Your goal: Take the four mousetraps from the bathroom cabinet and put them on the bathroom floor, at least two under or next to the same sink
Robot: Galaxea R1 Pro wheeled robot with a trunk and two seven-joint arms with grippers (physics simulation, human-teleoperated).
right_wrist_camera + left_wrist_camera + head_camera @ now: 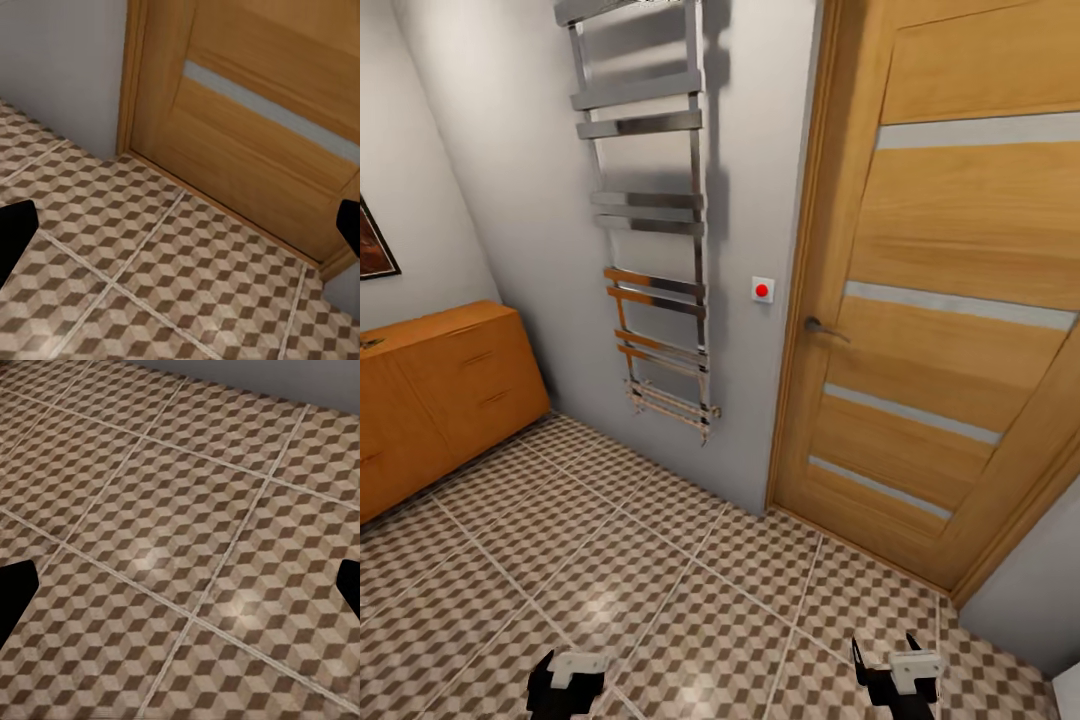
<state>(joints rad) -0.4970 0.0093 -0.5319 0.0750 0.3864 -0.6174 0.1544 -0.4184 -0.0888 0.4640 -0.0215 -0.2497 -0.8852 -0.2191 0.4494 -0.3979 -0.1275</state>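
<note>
Orange-brown wood marks the cabinet (445, 385) at the left edge of the head view, standing against the grey wall (510, 180) with its drawers closed; something small lies on its top at the picture's edge, too small to identify. A chrome towel rail (650, 210) hangs on the wall past the cabinet, a small white switch with a red dot (762, 290) sits just beside the frame of a wooden door (950, 320) with pale stripes and a metal handle (822, 327). The cube-patterned floor (660, 590) spreads below. At the bottom edge, the left gripper (567, 688) and right gripper (897, 672) hang above the tiles, each empty. In the left wrist view, dark fingertips (15, 592) stand at opposite edges, spread wide over bare floor (180, 547) with pale grout lines. In the right wrist view, the fingertips (13, 232) are likewise spread wide apart, holding nothing, above floor (150, 285) that meets the door (255, 135) and wall (60, 67).
</note>
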